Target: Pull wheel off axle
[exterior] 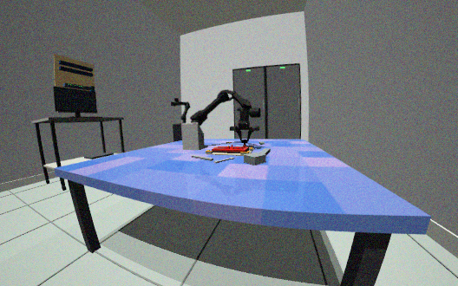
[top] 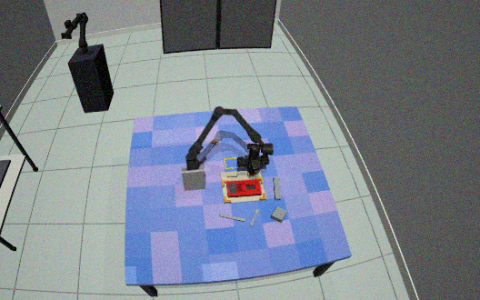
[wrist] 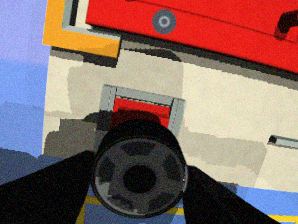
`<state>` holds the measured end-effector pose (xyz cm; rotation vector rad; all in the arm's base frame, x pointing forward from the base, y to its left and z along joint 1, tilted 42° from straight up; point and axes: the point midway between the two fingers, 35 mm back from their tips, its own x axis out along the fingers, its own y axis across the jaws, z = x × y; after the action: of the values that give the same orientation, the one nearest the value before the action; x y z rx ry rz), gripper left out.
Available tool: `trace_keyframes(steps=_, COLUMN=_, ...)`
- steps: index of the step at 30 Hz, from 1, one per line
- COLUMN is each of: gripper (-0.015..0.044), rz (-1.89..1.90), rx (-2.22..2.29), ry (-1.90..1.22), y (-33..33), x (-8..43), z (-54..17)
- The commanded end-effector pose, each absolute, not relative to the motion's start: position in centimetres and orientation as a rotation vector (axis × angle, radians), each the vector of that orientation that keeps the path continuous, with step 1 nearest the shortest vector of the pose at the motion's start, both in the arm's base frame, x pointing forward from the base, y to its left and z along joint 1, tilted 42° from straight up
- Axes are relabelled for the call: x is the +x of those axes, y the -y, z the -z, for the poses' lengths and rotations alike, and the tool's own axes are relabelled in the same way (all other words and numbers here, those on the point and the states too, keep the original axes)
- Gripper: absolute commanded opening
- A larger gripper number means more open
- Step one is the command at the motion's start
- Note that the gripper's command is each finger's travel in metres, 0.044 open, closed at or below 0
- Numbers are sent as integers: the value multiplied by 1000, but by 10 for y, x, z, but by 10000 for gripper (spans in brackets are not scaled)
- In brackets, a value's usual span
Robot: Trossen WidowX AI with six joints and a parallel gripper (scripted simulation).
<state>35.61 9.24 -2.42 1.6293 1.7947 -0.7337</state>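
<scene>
one black jointed arm (top: 228,125) on a grey square base block (top: 194,178), ending in one black claw (wrist: 140,185) pinched on the dark round wheel with a centre hole (wrist: 139,177). wheel held between the two black fingers, above the cream board's edge and just over a yellow-outlined marked area (top: 231,163); cannot tell whether clear of the axle.

counted on the blue and lilac patchwork bench (top: 169,245): one red rectangular plate (top: 245,187) on a cream board with orange corner trim (top: 244,196), two thin pale sticks (top: 232,217), one long grey bar (top: 276,188), one small grey cube-like block (top: 278,214).

top view alone gives the yellow outline as a full rectangle between arm base and claw, plus the second black arm on a dark pedestal (top: 90,77) off by the wall. exterior view alone shows the dark monitor on the side desk. wrist view alone reveals the wheel's spoked face, a grey u-shaped bracket with a red inset (wrist: 141,106) right behind it, and a small grey ringed disc (wrist: 164,22) on the red plate.

surfaces flat and matte; wheel rounded, everything else boxy.
</scene>
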Motion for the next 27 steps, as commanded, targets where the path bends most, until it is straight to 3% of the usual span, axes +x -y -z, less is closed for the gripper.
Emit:
trace_keyframes(steps=1, gripper=0, rz=731, rx=1635, ry=-1787, y=-88, x=357, z=21)
trace_keyframes(steps=27, gripper=0, rz=731, rx=1639, ry=-1784, y=-83, x=358, z=14)
